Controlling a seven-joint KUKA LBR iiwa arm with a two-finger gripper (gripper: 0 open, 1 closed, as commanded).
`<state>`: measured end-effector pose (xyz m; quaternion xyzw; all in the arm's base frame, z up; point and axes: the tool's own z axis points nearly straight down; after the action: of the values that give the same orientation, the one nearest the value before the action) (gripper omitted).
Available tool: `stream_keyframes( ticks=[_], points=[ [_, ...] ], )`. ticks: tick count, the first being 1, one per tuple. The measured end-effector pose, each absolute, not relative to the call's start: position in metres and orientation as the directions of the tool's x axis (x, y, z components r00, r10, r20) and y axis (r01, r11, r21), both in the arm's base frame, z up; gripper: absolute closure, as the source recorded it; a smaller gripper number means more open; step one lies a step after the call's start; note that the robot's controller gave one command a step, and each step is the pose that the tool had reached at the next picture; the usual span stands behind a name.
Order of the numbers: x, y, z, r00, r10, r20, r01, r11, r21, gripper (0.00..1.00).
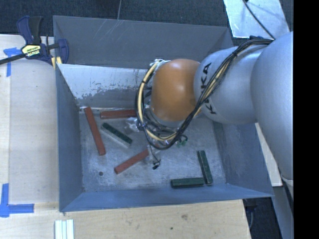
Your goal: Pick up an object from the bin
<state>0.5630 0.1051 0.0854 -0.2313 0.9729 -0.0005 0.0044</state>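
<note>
1. Gripper hung low at mid-floor of the grey bin, beneath the orange wrist cover; its opening could not be told.
2. Slanted red-brown bar lay nearest, right end just beside gripper.
3. Dark green bar lay up-left.

The grey arm reaches in from the right, its orange-covered wrist pointing the end effector down.

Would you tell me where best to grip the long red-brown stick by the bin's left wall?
Take the red-brown stick at its middle, from straight above, closing across its narrow width: it lies flat, with room along its left side there but little along its right.
</note>
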Motion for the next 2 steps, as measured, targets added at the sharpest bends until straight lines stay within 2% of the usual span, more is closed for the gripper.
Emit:
stream_keyframes(
  ticks=[1,2],
  points=[
    [0.5616,0.1173,0.0620,-0.887,-0.461,-0.030,-0.461,0.888,-0.004,1.00],
    [0.5604,0.1170,0.0646,-0.888,-0.460,-0.029,-0.460,0.888,-0.004,1.00]
  ],
)
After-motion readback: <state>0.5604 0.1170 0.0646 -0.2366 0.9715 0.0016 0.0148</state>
